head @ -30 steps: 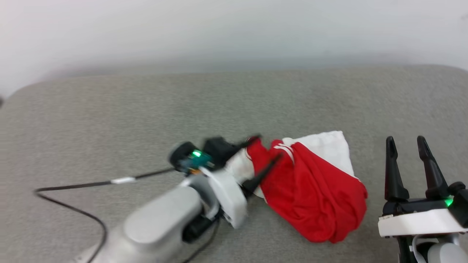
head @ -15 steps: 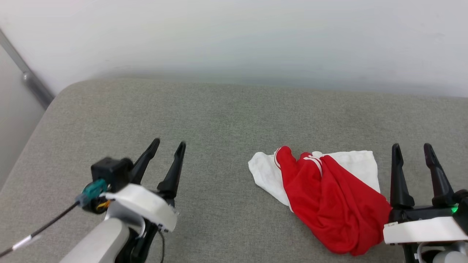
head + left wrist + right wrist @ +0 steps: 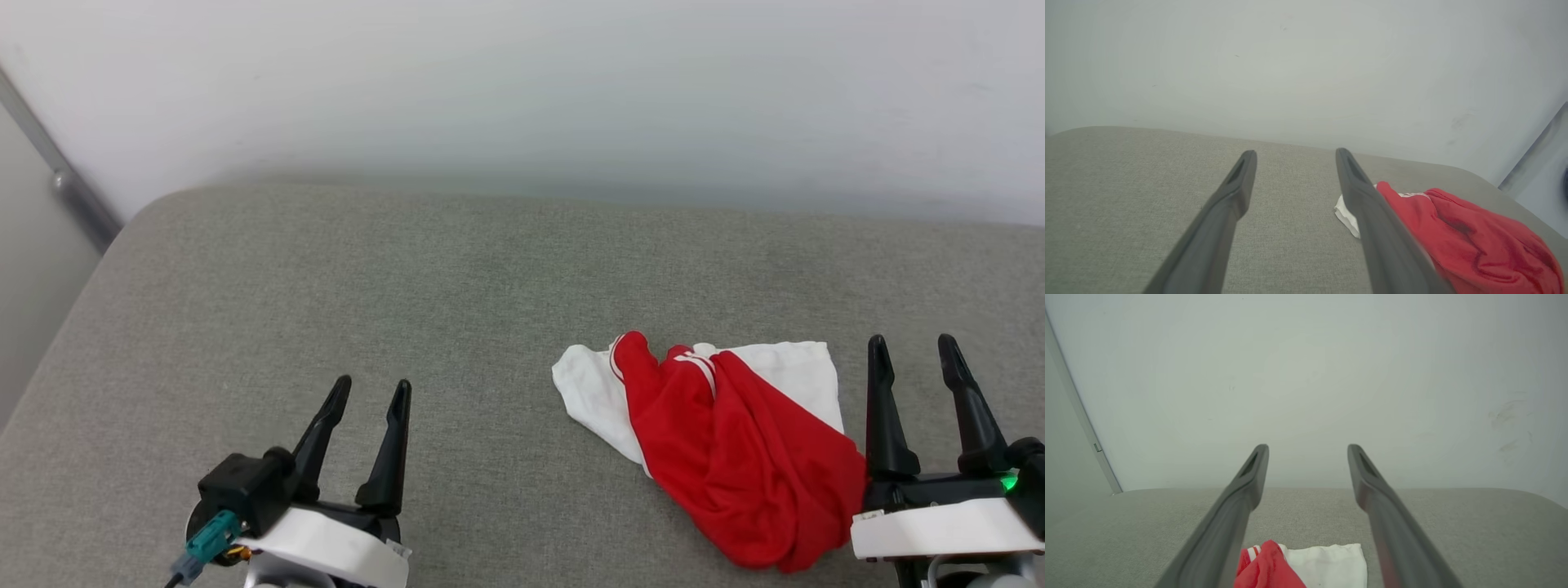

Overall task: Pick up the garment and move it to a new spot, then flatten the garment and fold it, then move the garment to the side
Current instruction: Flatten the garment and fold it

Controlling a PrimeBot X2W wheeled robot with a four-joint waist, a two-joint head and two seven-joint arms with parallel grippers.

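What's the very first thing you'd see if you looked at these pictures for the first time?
The bright red shirt with white sleeves jumps out first: it lies crumpled on the right part of the grey fabric cushion. Next come the two black-fingered grippers at the bottom of the head view, the left gripper well away from the shirt and the right gripper close beside it, both open and empty.

No words, numbers, brand names or signs can be read in any view. The crumpled red and white shirt [image 3: 735,457], lying near the front right edge of the grey cushion [image 3: 408,286], shows only plain cloth and two thin white stripes. Any print it carries is folded out of sight.
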